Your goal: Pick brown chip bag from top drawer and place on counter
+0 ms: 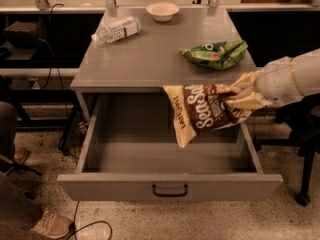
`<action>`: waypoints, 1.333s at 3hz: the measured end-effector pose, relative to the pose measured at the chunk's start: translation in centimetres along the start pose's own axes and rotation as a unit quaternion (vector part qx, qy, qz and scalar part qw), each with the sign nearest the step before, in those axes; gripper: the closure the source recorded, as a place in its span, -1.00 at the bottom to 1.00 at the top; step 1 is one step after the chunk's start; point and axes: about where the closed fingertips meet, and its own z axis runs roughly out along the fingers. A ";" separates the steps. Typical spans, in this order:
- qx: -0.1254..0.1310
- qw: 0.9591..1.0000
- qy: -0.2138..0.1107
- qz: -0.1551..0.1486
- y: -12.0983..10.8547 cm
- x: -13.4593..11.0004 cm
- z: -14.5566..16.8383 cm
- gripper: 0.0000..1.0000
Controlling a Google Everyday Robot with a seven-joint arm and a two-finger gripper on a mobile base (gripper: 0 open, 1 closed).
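Warm, yellowish light falls from above and gives the whole scene a sepia cast. The worktop (150,59) carries an even, dull sheen with no hard glare, and a brighter strip runs along the edge at 12 o'clock. The top drawer (125,186) darkens inside under the worktop's overhang. The recess at 9 o'clock is near black. At 3 o'clock the pale end effector (235,101), clamped on the brown chip bag (205,111), is brightly lit.

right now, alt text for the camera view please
The gripper, reaching in from the right, holds the brown chip bag above the open top drawer. On the counter lie a green chip bag, a water bottle and a bowl.
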 end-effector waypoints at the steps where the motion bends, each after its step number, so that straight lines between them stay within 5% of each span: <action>1: 0.023 0.999 -0.023 -0.019 -3.0 -3.9 -2.9 1.00; 3: 0.053 0.998 -0.044 -0.015 -4.7 -4.9 -2.2 1.00; 4: 0.075 0.994 -0.075 -0.027 -8.1 -7.0 -0.6 1.00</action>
